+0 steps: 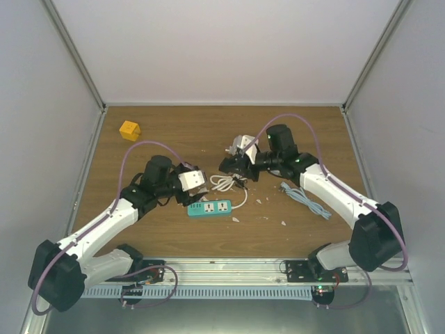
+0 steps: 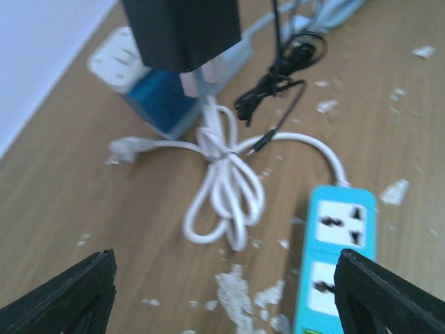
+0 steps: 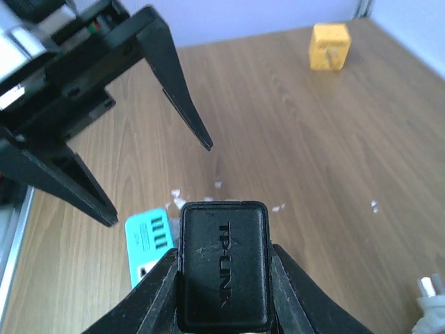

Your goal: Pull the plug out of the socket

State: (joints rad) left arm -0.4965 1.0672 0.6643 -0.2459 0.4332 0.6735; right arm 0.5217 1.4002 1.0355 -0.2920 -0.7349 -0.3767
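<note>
The teal power strip (image 1: 209, 207) lies flat on the table, and both of its sockets show empty in the left wrist view (image 2: 337, 254). It also shows in the right wrist view (image 3: 147, 240). My right gripper (image 1: 233, 165) is shut on a black TP-LINK adapter plug (image 3: 222, 261) and holds it above the table, apart from the strip. The plug shows at the top of the left wrist view (image 2: 184, 31). My left gripper (image 1: 197, 189) is open and empty just left of the strip; its fingers (image 2: 66, 299) straddle bare wood and the strip's near end.
A coiled white cable (image 2: 224, 182) runs from the strip, with a thin black cord (image 2: 274, 83) beside it. A white and blue block (image 2: 146, 87) sits under the held plug. A yellow cube (image 1: 129, 130) is far left. A pale blue cable (image 1: 306, 200) lies right. White flecks litter the wood.
</note>
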